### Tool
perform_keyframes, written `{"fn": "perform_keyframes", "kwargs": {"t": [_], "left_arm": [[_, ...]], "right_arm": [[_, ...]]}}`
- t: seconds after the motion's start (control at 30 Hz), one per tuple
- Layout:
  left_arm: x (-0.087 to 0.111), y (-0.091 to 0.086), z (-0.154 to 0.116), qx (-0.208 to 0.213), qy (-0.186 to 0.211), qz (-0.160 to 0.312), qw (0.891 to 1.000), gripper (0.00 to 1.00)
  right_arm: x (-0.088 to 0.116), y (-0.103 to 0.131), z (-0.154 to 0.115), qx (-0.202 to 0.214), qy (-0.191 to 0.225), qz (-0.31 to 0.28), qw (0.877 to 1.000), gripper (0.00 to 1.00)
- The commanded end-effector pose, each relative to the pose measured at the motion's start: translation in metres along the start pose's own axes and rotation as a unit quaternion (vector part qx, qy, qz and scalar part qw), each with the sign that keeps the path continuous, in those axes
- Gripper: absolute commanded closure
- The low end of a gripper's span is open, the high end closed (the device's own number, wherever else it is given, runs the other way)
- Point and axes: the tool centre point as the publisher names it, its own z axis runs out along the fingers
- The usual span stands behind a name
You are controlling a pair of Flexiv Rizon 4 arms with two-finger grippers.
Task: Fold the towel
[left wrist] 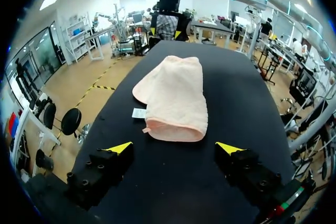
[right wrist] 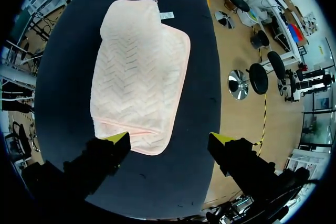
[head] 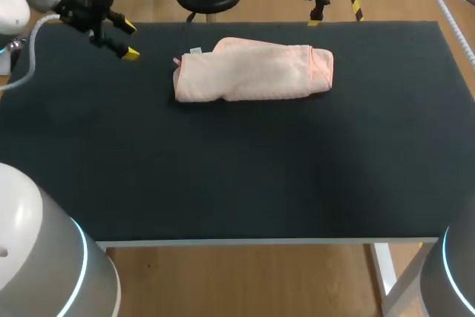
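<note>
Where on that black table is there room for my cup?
The whole near half of the table, in front of the towel, is bare. So is the right end beyond the towel. It is tighter between the left gripper and the towel.

Soft pink cloth towel [head: 252, 70], chevron-textured; matt black table [head: 237, 176].

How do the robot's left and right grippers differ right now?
The left gripper looks along the table at the towel's tag end; the right gripper looks down on its other end. Both left fingers are over the table; one right finger is past the table's edge. Both grippers are open and empty.
</note>
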Motion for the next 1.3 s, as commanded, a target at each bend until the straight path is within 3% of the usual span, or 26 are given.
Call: {"fn": "perform_keyframes", "kwargs": {"t": [0.03, 0.4, 0.5, 0.6, 0.7, 0.77, 0.97, 1.07, 1.3], "left_arm": [[0.006, 0.005, 0.001, 0.031, -0.016, -0.005, 0.999, 0.0], [0.006, 0.005, 0.001, 0.031, -0.016, -0.005, 0.999, 0.0], [0.006, 0.005, 0.001, 0.031, -0.016, -0.005, 0.999, 0.0], [0.006, 0.005, 0.001, 0.031, -0.016, -0.005, 0.999, 0.0], [0.006, 0.005, 0.001, 0.031, -0.016, -0.005, 0.999, 0.0], [0.006, 0.005, 0.001, 0.031, -0.016, -0.005, 0.999, 0.0], [0.006, 0.005, 0.001, 0.031, -0.016, -0.005, 0.999, 0.0], [0.006, 0.005, 0.001, 0.031, -0.016, -0.005, 0.999, 0.0], [0.006, 0.005, 0.001, 0.031, -0.016, -0.005, 0.999, 0.0]], "right_arm": [[-0.004, 0.0, 0.001, -0.001, 0.003, -0.001, 1.0, 0.0], [-0.004, 0.0, 0.001, -0.001, 0.003, -0.001, 1.0, 0.0], [-0.018, -0.017, -0.02, -0.104, 0.005, 0.085, 0.991, 0.0], [-0.025, -0.046, -0.023, -0.182, 0.011, 0.175, 0.967, 0.0], [-0.037, -0.077, -0.024, -0.246, 0.006, 0.253, 0.936, 0.0], [-0.041, -0.098, -0.025, -0.279, -0.013, 0.275, 0.92, 0.0], [-0.052, -0.152, -0.021, -0.387, -0.004, 0.337, 0.859, 0.0], [-0.054, -0.17, -0.014, -0.42, 0.012, 0.363, 0.832, 0.0], [-0.046, -0.193, 0.001, -0.462, 0.036, 0.414, 0.784, 0.0]]}}
